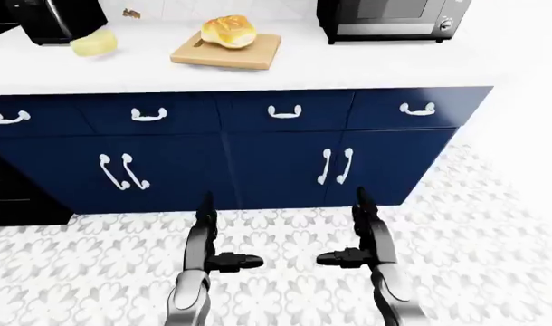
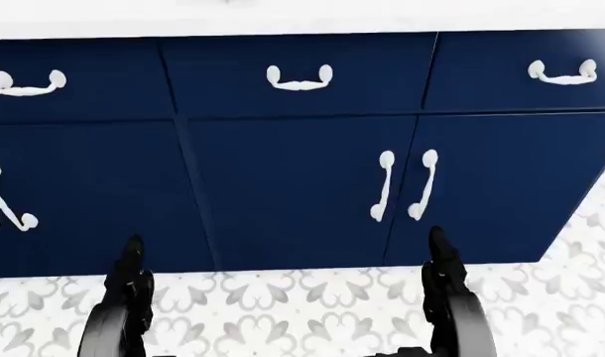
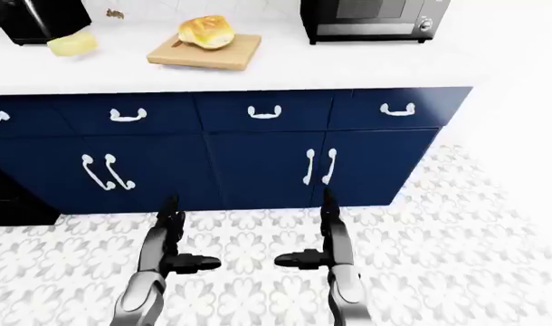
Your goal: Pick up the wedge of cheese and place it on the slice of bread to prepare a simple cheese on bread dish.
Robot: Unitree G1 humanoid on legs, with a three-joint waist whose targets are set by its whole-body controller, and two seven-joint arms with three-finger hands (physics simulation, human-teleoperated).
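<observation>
Left-eye view: cheese wedge (image 1: 94, 43) lies left of bread (image 1: 228, 30) on board (image 1: 258, 54); both robot hands (image 1: 233, 261) (image 1: 341, 258) open, empty.

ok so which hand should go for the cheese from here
Left, probably. The cheese wedge lies at the counter's far left, left of the bread on the cutting board. The left hand is on that side; the right hand is farther away. Both hang open, low over the floor.
</observation>
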